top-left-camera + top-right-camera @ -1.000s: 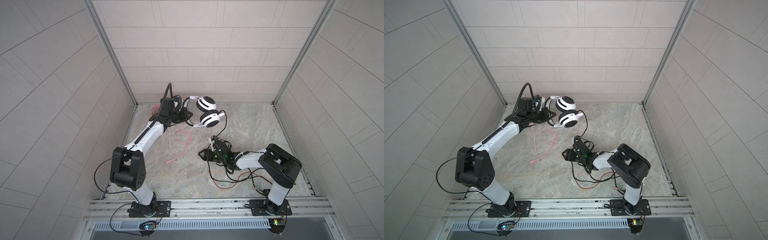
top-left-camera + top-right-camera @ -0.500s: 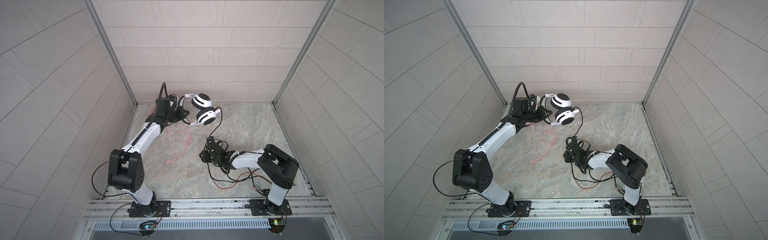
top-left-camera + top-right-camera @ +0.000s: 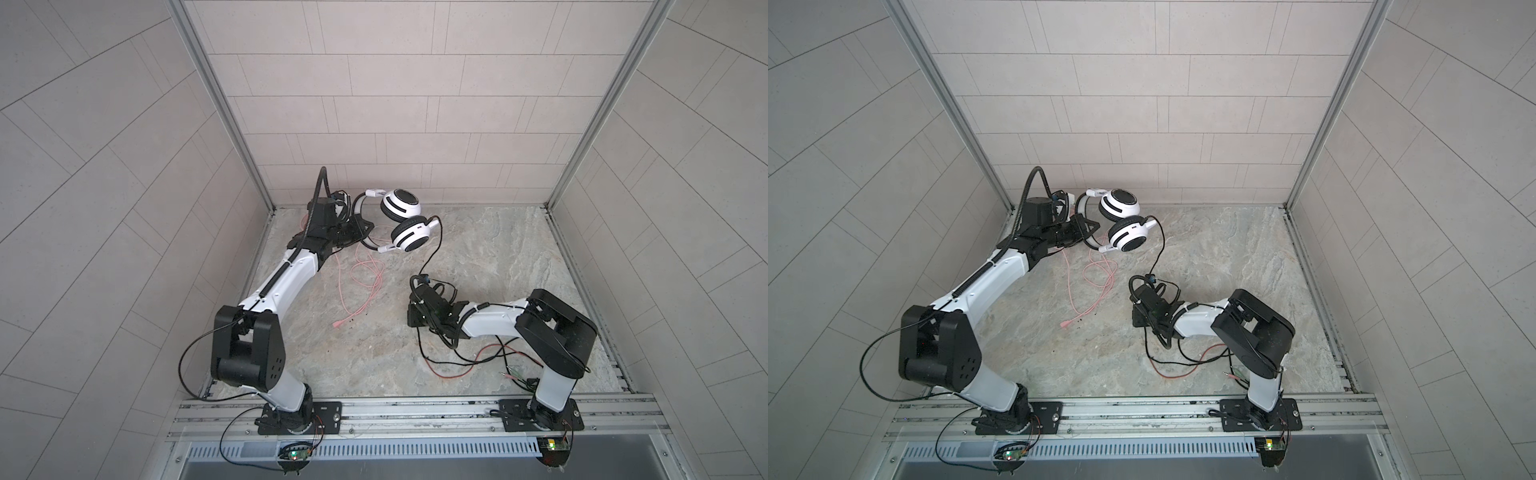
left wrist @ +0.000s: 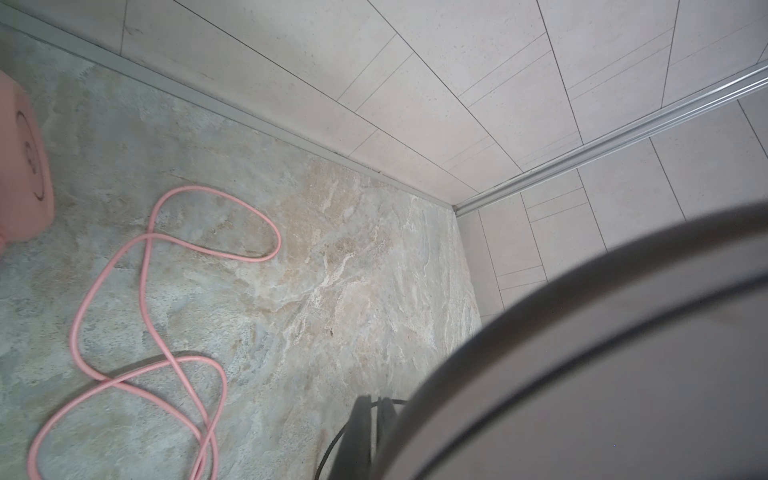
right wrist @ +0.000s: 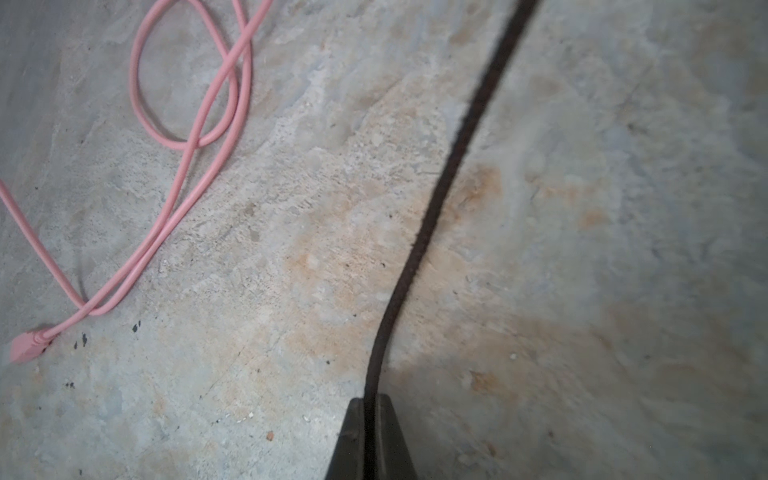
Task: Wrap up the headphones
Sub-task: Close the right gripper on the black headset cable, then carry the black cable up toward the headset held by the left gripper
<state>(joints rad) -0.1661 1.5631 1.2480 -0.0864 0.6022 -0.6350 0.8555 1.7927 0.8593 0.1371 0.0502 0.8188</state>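
Note:
The white-and-black headphones [image 3: 402, 204] [image 3: 1119, 206] hang in the air at the back left, and my left gripper [image 3: 360, 227] [image 3: 1089, 229] is shut on their thin headband [image 4: 602, 353]. Their black cable [image 3: 432, 253] [image 5: 436, 208] runs down from the lower ear cup [image 3: 409, 235] to my right gripper [image 3: 419, 286] [image 3: 1142, 287] [image 5: 372, 409], which is shut on it low over the floor. In the left wrist view a pink ear cup [image 4: 23, 166] of the pink headphones lies on the floor. Their pink cable [image 3: 365, 278] [image 3: 1098, 274] [image 4: 145, 291] [image 5: 199, 124] lies in loose loops.
The rest of the black and red cable [image 3: 457, 368] [image 3: 1167, 370] lies tangled on the floor under the right arm, with its plugs [image 3: 515, 374] near that arm's base. The pink plug [image 3: 337, 325] [image 5: 25, 347] lies mid-floor. Tiled walls close in three sides.
My right gripper has closed on the black cable. The left arm has carried the white-and-black headphones a little back and to the left.

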